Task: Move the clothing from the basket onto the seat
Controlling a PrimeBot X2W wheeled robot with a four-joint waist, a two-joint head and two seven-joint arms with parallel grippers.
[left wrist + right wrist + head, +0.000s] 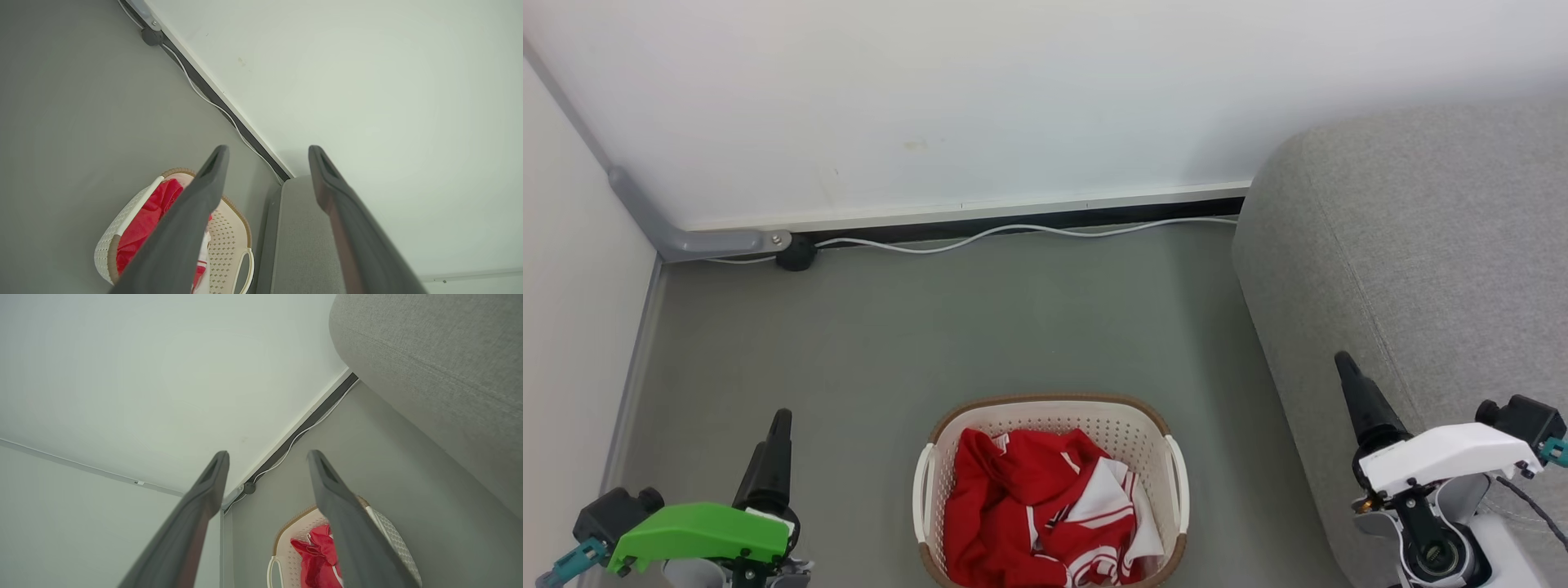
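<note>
The red-and-white clothing (1033,506) is seen crumpled inside the cream perforated basket (1054,401), which is set on the grey floor (931,327) at the bottom centre of the head view. A white panel with red stripes is turned up on the right side of the pile. The light grey sofa (1421,245) is found along the right edge of that frame, near the basket but apart from it, with bare floor between them. No garment is seen on the sofa.

The left gripper (781,429) is held at the lower left, over the floor and well to the left of the basket. In the left wrist view its two dark fingers (184,228) are spread wide with nothing between them.

The right gripper (1349,376) is held at the lower right, in front of the sofa's side. In the right wrist view it is likewise shown wide apart and empty.

A white cable (1013,231) is laid along the foot of the white wall (1013,106) across the upper middle, and a grey conduit (686,241) is fixed at the upper left corner.
</note>
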